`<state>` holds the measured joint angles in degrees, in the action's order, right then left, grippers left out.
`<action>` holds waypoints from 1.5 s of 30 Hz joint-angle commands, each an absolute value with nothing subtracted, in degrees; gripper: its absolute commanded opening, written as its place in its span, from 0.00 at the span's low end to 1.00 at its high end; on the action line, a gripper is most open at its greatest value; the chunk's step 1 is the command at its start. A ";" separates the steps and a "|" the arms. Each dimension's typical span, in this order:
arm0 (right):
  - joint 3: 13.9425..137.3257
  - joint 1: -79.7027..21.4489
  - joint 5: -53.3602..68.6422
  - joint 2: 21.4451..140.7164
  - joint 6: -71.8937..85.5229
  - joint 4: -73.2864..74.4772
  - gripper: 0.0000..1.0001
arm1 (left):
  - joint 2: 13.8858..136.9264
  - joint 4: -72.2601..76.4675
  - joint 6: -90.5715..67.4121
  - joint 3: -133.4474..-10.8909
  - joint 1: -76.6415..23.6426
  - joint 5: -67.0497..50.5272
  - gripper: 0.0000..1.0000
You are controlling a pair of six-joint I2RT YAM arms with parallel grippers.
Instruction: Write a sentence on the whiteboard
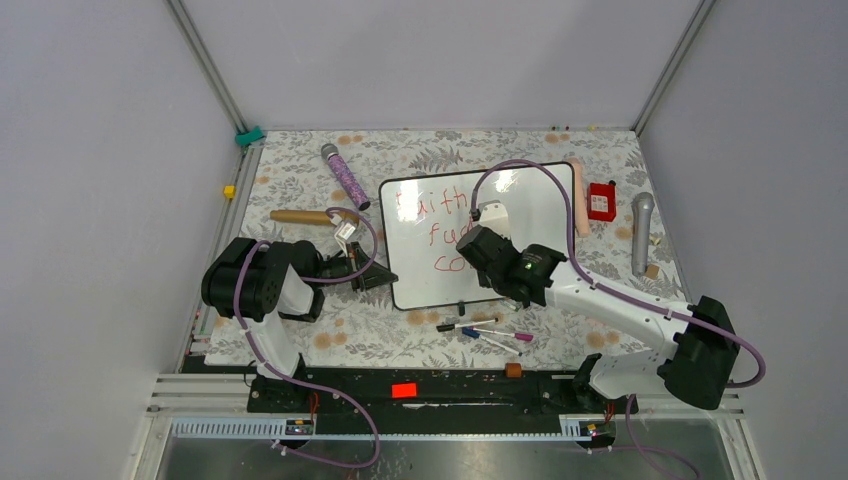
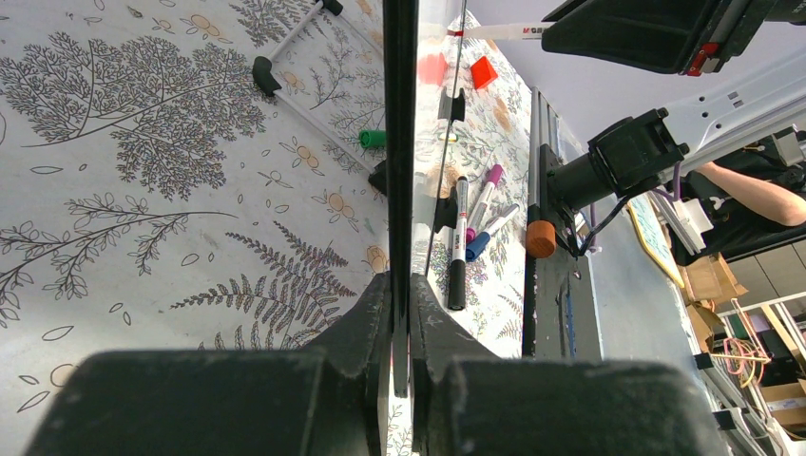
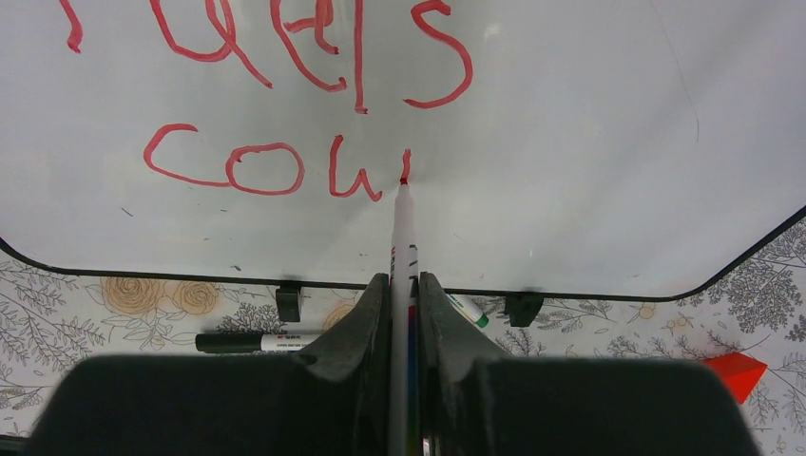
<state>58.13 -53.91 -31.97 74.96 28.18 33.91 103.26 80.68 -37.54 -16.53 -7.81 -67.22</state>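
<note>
The whiteboard (image 1: 540,200) stands tilted on the floral table cover, its black-framed left edge (image 2: 399,142) pinched in my left gripper (image 2: 401,304), which is shut on it (image 1: 375,275). My right gripper (image 3: 404,285) is shut on a white marker (image 3: 403,237) whose red tip touches the board (image 3: 589,142). The sentence (image 1: 432,205) is in red. Its lines read "Faith", "fuels" and "cou" (image 3: 257,169), with a short fresh stroke at the tip. In the top view my right gripper (image 1: 478,245) and its arm hide the ends of the lower lines.
Several loose markers (image 1: 485,332) lie just in front of the board; a black one (image 3: 252,340) and a green-capped one (image 3: 470,312) sit by its feet. A purple tube (image 1: 345,177), wooden rod (image 1: 300,216), red box (image 1: 601,201) and grey microphone (image 1: 641,230) surround it.
</note>
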 commanded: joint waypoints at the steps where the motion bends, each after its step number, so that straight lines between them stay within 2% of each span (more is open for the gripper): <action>1: 60.53 -52.94 -34.94 75.75 27.28 33.06 0.00 | 103.36 84.53 -37.09 -17.58 -8.07 -68.78 0.00; 30: 59.41 -49.66 -34.72 71.74 25.79 33.05 0.00 | 103.40 84.54 -37.05 -17.58 -8.01 -68.65 0.00; 45: 54.46 -49.66 -32.30 63.85 26.92 33.21 0.00 | 103.32 84.55 -37.04 -17.59 -8.04 -68.66 0.00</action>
<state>56.29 -50.13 -32.03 64.95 26.37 33.74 103.26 80.66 -37.54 -16.53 -7.84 -67.29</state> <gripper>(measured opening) 0.155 0.054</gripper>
